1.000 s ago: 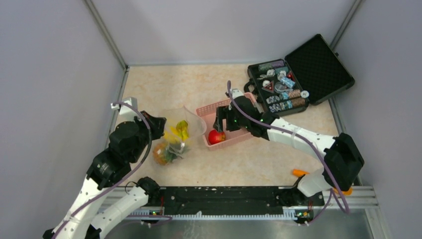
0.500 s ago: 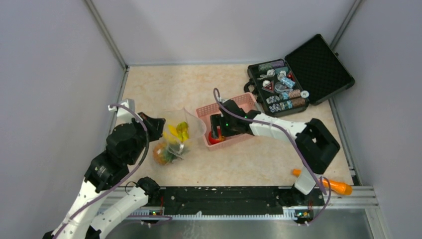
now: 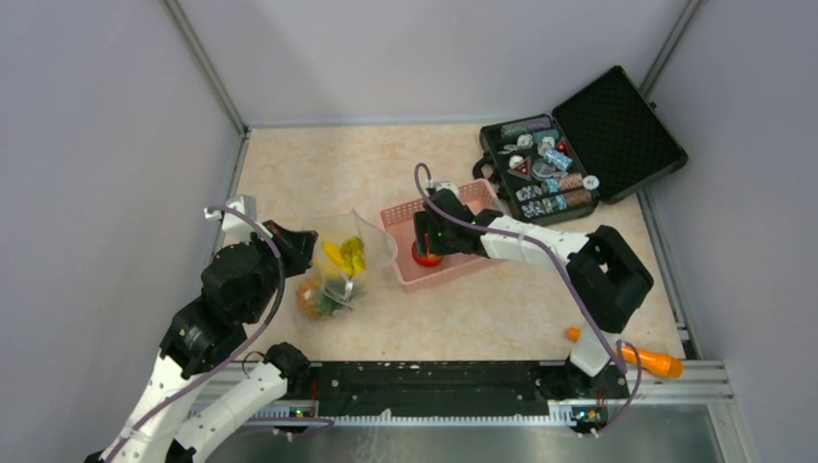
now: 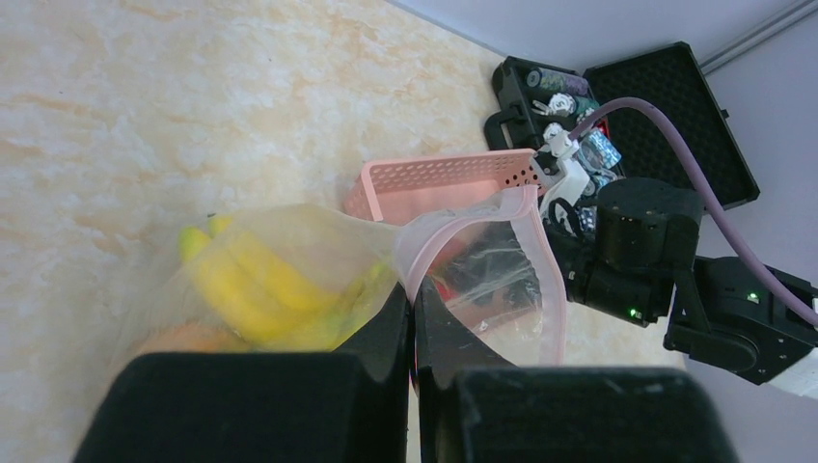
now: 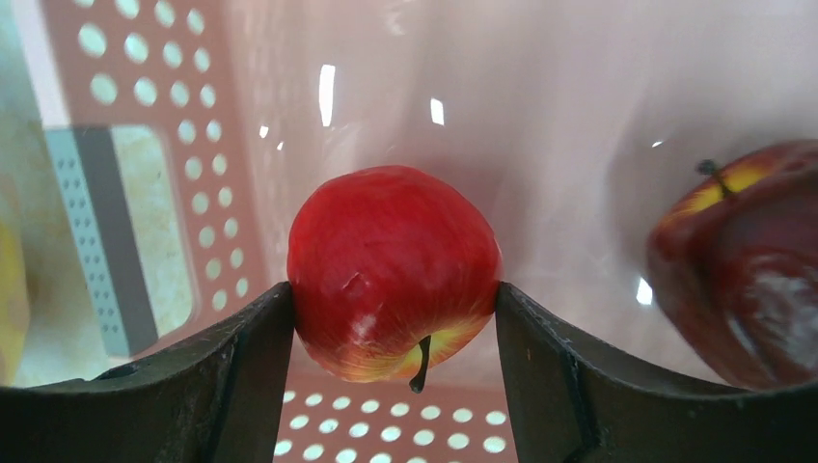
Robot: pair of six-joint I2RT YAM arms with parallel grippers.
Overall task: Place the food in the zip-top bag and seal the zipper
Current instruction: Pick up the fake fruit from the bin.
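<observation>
The right arm has reached further down into the pink basket (image 3: 403,208) since a moment ago. The right gripper (image 5: 395,301) now clamps the red round fruit (image 5: 391,265), which is glossy and yellow near its stem. The dark maroon round fruit (image 5: 743,260) lies beside it. The left gripper (image 4: 413,323) is pinched tight on the zip-top bag (image 4: 318,241) by its pink zipper (image 4: 548,275). The yellow banana bunch (image 4: 241,285) shows through the clear plastic.
</observation>
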